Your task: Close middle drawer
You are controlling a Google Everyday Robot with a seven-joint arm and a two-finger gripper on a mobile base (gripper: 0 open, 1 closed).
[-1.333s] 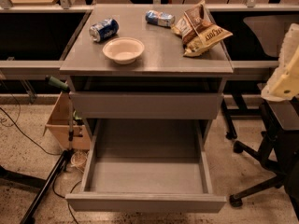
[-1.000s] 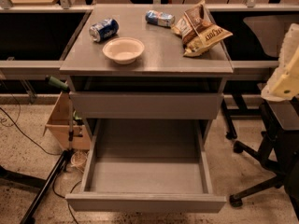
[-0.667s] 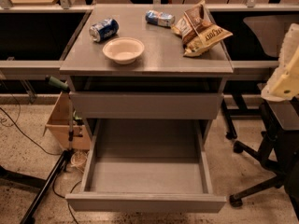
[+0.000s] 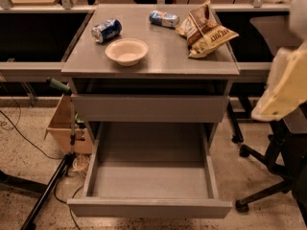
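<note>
The middle drawer is pulled far out of the grey cabinet, low in the view. Its smooth grey inside holds nothing, and its narrow flat front panel faces me near the bottom edge. Above it sits the taller-fronted grey drawer, which is pushed in. My gripper shows as a pale cream shape at the right edge. It is level with the cabinet top, to the right of the cabinet and apart from the drawer.
On the cabinet top lie a white bowl, a blue can, a second can and a chip bag. An office chair base stands at the right. A cardboard box and a stand leg are at the left.
</note>
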